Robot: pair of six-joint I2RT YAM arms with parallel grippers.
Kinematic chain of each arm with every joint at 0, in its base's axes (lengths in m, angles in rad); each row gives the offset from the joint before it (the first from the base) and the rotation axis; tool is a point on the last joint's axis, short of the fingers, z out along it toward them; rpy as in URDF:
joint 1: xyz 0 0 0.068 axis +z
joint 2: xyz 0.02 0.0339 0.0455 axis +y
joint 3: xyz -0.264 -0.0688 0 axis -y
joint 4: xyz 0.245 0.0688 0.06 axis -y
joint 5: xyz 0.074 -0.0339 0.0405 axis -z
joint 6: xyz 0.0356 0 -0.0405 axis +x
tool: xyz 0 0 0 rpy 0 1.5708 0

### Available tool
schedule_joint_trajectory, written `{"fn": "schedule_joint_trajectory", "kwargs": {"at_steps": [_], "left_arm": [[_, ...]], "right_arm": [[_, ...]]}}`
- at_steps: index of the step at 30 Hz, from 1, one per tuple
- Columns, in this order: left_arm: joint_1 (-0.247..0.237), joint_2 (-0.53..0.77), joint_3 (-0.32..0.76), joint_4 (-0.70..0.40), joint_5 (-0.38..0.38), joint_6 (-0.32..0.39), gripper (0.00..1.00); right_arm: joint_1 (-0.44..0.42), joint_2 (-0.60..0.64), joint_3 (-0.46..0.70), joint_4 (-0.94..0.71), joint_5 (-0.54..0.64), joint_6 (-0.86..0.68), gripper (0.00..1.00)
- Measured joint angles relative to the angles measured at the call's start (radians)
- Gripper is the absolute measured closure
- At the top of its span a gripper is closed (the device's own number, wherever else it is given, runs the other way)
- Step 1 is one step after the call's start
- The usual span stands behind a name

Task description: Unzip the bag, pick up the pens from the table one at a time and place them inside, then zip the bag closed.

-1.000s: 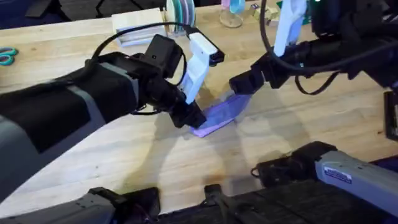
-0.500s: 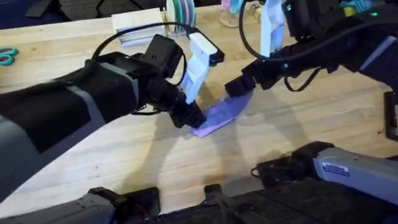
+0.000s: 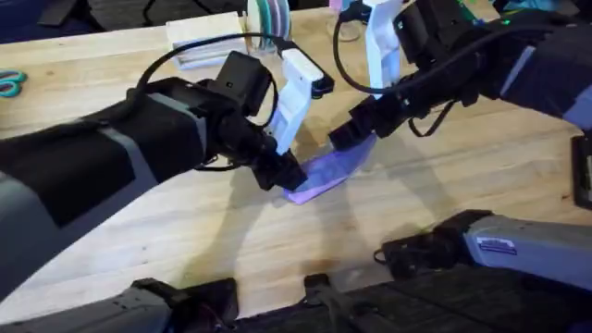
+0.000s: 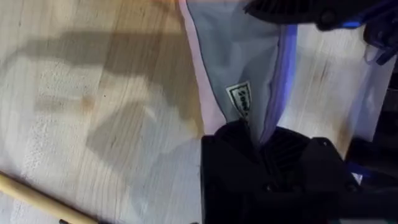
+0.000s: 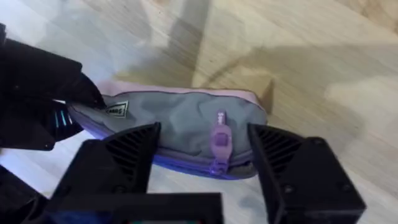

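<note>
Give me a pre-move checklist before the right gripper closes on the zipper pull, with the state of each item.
1. Left gripper pinching one end of the bag: ok, shut on the fabric near the label.
2. Right gripper open: ok, fingers spread to either side of the bag.
3. Zipper pull between the right fingers: ok, roughly centred between them.
4. Zipper state: still closed along the part that shows; unzipping not yet done.
5. Bag steady on the table: cannot tell; its far end looks lifted in the overhead view.
6. Pen within reach for later: ok, lying on the table beside the left gripper.
</note>
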Motion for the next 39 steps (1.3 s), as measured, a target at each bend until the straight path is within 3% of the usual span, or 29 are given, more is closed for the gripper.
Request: {"fn": "schedule_joint_trajectory", "kwargs": {"at_steps": [10, 14, 17, 26, 32, 39], "left_arm": [[-0.001, 0.0, 0.0, 0.0, 0.0, 0.0, 0.958], [-0.001, 0.0, 0.0, 0.0, 0.0, 0.0, 0.958], [-0.002, 0.0, 0.0, 0.0, 0.0, 0.0, 0.958], [-0.002, 0.0, 0.0, 0.0, 0.0, 0.0, 0.958], [-0.002, 0.0, 0.0, -0.001, 0.0, 0.0, 0.958], [-0.002, 0.0, 0.0, -0.003, 0.0, 0.0, 0.958]], "right_arm": [[0.006, 0.004, 0.003, -0.038, 0.022, -0.017, 0.506], [0.01, 0.004, 0.003, -0.048, 0.017, -0.019, 0.713], [0.01, 0.004, 0.004, -0.055, 0.019, -0.025, 0.941], [0.01, -0.007, 0.005, -0.068, 0.057, -0.06, 0.971], [0.01, -0.091, 0.005, -0.079, 0.067, -0.064, 0.971], [0.009, -0.158, 0.005, -0.115, 0.008, -0.067, 0.971]]}}
